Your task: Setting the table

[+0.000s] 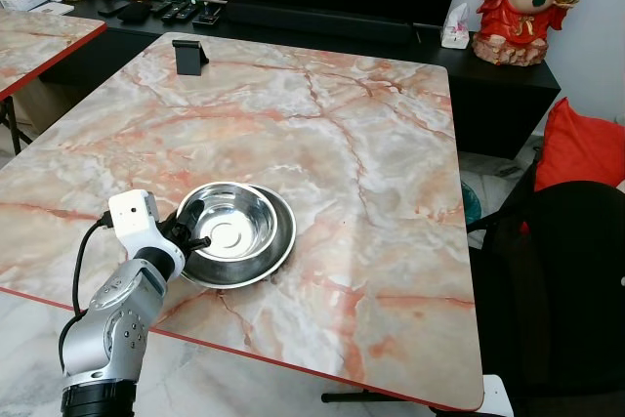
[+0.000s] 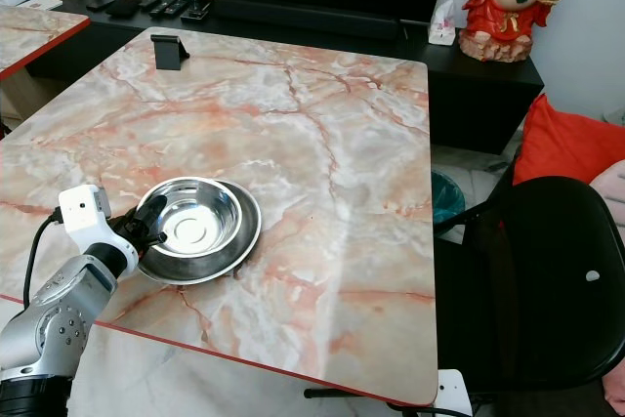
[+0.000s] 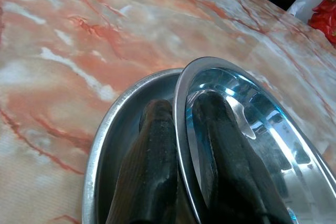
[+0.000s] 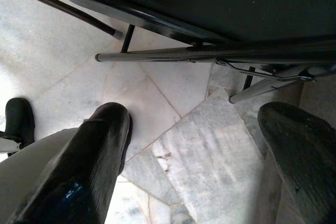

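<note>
Steel bowl (image 1: 230, 223) sits nested in a steel plate (image 1: 280, 241) near the marble table's (image 1: 391, 144) front-left edge. Just left of the bowl, the left gripper (image 1: 192, 227) pinches its thin rim, one finger inside and one outside. Likely light, rigid and slippery; the rim is the sensible hold. Right of the bowl, below the table, the right gripper (image 4: 199, 150) hangs spread wide above the floor.

Red statue (image 1: 532, 7) head cropped

The round polished steel bowl (image 1: 230, 222) and the duller brushed steel plate (image 1: 278, 241) under it gleam on the glossy pink-veined marble-look tabletop (image 1: 322, 134). The left gripper's matt black fingers (image 3: 152, 166) look rough and grainy. The pale stone floor tiles (image 4: 210, 156) are smooth, and the black chair frame (image 4: 210, 53) is painted metal.
</note>
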Controlling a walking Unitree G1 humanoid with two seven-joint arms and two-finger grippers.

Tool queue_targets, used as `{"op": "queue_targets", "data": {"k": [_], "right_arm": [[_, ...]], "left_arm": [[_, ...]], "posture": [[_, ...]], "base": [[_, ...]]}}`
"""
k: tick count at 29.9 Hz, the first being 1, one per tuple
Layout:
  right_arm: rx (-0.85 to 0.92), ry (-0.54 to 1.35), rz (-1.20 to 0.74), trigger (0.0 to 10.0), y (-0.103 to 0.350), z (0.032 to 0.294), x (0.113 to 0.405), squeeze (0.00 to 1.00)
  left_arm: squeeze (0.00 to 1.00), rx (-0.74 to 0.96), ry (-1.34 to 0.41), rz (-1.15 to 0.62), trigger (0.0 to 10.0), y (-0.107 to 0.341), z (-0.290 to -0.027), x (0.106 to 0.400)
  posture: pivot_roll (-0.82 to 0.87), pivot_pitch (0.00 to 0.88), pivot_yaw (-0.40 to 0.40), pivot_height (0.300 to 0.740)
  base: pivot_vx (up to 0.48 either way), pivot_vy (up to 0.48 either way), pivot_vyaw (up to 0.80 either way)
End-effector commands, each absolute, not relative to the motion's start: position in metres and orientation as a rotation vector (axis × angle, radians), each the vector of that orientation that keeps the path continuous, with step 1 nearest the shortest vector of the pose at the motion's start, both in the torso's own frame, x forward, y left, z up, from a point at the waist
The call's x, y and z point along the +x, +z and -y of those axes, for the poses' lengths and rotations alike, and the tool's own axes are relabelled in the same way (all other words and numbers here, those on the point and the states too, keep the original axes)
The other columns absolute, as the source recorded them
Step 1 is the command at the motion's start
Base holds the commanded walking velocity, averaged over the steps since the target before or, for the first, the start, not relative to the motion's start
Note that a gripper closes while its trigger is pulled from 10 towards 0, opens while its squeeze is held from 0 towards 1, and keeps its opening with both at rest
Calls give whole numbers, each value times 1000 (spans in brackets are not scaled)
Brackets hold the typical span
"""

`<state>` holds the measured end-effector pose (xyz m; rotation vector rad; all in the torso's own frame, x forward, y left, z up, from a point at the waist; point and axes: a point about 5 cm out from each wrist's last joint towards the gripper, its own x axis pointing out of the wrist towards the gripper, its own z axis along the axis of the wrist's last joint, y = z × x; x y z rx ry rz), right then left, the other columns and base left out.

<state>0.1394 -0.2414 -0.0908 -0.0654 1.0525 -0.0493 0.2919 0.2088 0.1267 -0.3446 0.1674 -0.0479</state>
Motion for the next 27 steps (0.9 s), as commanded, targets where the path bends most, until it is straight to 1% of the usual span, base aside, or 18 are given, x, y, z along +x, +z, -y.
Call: {"op": "queue_targets", "data": {"k": [1,5,6,7,8,9,11,27], "right_arm": [[-80,-45,-1049,10000,-89,244,142,0],[-80,-44,-1050,10000,-89,244,142,0],[-81,-43,-1050,10000,-89,244,142,0],[-81,-43,-1050,10000,-89,244,142,0],[-81,-43,-1050,10000,-89,244,142,0],[-81,-44,-1050,10000,-89,244,142,0],[-81,-43,-1050,10000,-89,244,142,0],[-82,-39,-1049,10000,-89,243,143,0]], "left_arm": [[275,-316,-51,-194,10000,125,-209,290],[282,-315,-52,-201,10000,123,-209,289],[322,-314,-59,-205,10000,123,-209,289],[384,-313,-61,-206,10000,123,-209,289],[408,-314,-63,-207,10000,123,-209,289],[408,-314,-65,-207,10000,123,-209,289],[475,-313,-70,-209,10000,123,-208,289],[467,-300,-76,-225,10000,123,-210,287]], "posture": [[78,0,-59,740],[77,0,-58,740],[77,0,-59,740],[77,0,-59,740],[77,0,-59,740],[77,0,-59,740],[77,0,-60,740],[83,0,-59,740]], "base": [[0,0,0],[0,0,0],[0,0,0],[0,0,0],[0,0,0],[0,0,0],[0,0,0],[0,0,0]]}}
